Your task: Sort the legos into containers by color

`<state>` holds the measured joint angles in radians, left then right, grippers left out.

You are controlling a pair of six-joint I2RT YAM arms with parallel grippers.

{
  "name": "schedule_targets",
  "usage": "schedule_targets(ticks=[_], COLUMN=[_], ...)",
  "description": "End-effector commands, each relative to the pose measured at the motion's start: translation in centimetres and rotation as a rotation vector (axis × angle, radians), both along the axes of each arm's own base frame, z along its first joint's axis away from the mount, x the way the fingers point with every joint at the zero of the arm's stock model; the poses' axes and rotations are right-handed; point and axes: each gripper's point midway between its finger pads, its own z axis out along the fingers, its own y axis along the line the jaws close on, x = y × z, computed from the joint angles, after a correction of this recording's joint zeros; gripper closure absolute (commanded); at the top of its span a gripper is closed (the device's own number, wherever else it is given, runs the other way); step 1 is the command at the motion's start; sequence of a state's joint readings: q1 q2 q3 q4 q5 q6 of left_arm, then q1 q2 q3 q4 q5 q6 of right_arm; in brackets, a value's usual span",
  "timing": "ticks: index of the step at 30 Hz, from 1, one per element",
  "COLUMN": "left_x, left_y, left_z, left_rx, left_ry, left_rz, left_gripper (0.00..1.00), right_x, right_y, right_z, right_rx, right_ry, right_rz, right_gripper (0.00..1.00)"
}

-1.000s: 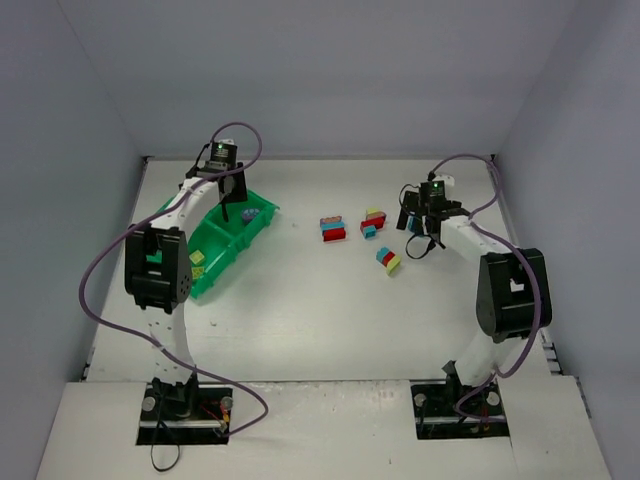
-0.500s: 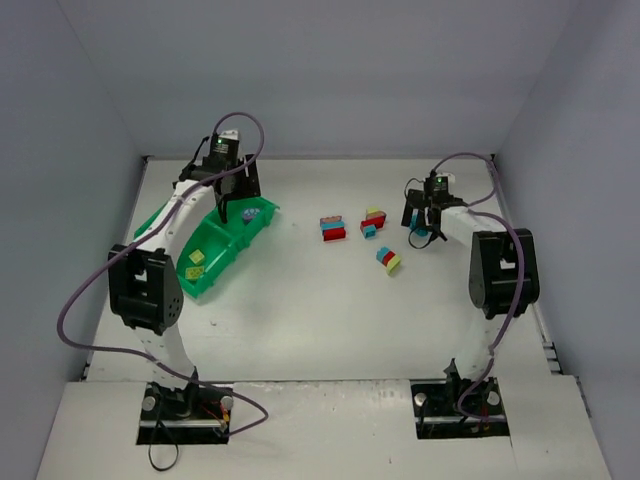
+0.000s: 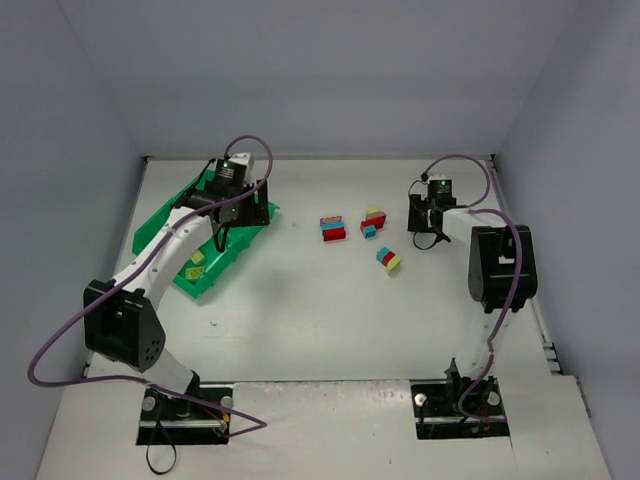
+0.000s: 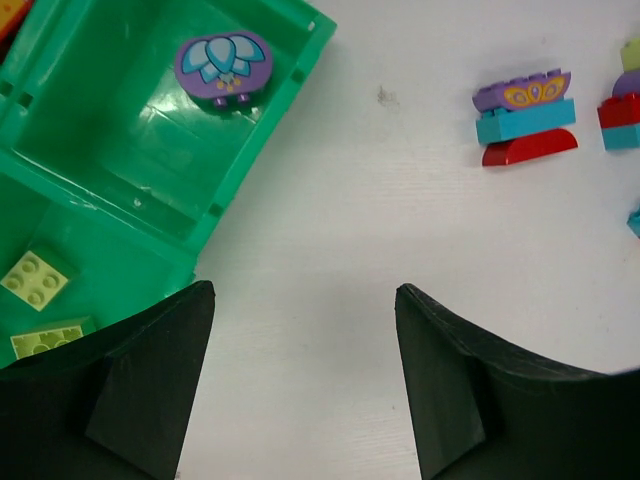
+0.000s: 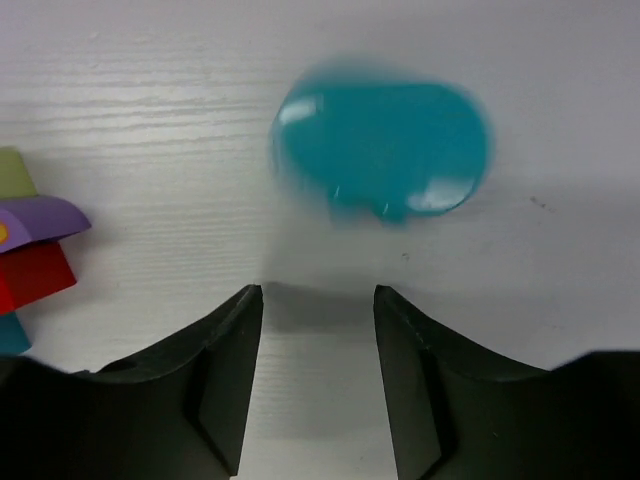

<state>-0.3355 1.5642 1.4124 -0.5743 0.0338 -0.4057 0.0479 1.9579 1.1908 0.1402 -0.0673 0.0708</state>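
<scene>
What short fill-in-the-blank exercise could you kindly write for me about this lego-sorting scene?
1. The round flower-printed lego lying in the green tray is ____ in color.
2. In the stack on the table, the piece between the purple one and the red one is ____.
3. The right gripper holds nothing, and its jaws stand ____.
Missing words: purple; cyan; open.
</scene>
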Motion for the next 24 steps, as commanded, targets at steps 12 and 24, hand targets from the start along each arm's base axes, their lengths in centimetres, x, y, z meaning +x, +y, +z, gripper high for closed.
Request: schedule_targets(ticks=[12,24], left_x=[-1.2,-4.0], left_y=[-7.7,-5.3], left_z=[8.8,7.3], left_rx=[-0.296,-0.231], left_ry=[-0.126,-0.113], left_rz=[-0.127,-0.085], left_gripper=[0.33,0.33], right_x=[-3.3,1.8], right_y=[10.5,1.6], right_z=[19.3,17.1], right_rx=[-0.039,-0.079], right_ry=[-0.462,-0.406], right_rz=[0.351,-0.121], right_gripper=[1.00,0.23])
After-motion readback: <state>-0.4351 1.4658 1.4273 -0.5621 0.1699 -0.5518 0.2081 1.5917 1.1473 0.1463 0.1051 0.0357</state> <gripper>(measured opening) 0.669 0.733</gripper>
